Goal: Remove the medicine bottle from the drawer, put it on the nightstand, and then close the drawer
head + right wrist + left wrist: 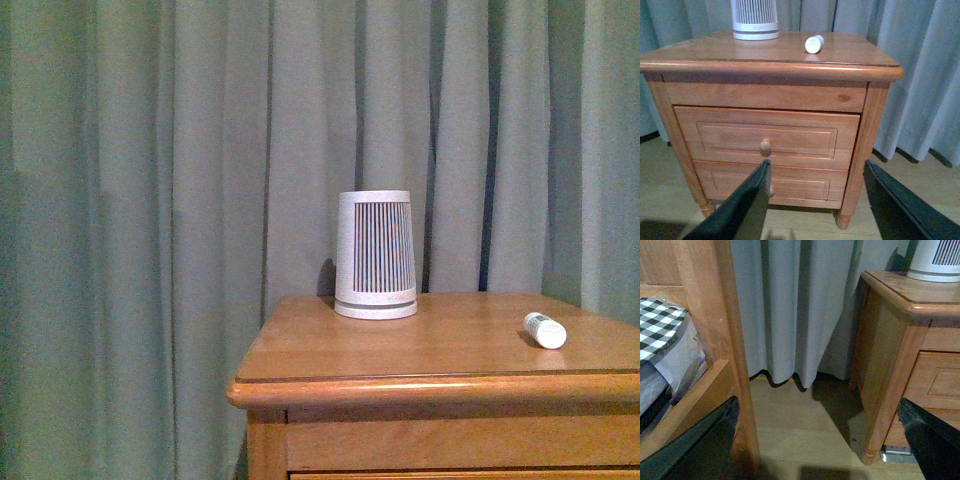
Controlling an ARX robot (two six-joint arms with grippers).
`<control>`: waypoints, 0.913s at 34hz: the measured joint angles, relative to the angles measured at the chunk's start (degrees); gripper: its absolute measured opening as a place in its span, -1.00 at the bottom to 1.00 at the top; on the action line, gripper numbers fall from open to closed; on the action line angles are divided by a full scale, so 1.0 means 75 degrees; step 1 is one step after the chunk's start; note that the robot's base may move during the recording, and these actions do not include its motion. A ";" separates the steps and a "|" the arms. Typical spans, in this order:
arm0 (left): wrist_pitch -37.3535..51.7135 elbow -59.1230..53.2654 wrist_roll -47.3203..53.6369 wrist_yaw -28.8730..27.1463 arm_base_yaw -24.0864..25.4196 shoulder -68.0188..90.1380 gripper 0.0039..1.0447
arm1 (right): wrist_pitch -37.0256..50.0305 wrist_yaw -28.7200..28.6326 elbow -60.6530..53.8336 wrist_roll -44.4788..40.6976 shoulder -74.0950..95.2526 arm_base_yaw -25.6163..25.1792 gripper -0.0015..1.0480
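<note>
The small white medicine bottle (545,330) (814,44) lies on its side on the nightstand (400,350) (715,55) top, toward its right side. The upper drawer (765,137) with its round knob sits pushed in, its front standing slightly proud of the frame. My right gripper (815,200) is open in front of the nightstand, below the knob, holding nothing. My left gripper (817,440) is open low over the floor beside the nightstand's left side (890,365), nothing between its fingers. Neither arm shows in the front view.
A larger white ribbed canister (375,255) (754,19) stands at the back of the nightstand top. Grey curtains (150,200) hang behind. A wooden bed frame (715,315) with checked bedding stands left of my left gripper. The lower drawer (770,182) is shut.
</note>
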 joint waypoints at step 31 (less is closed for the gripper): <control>0.0000 0.0000 0.0000 0.0000 0.0000 0.0000 0.88 | 0.0000 0.0000 0.0000 0.0006 -0.0003 0.0000 0.87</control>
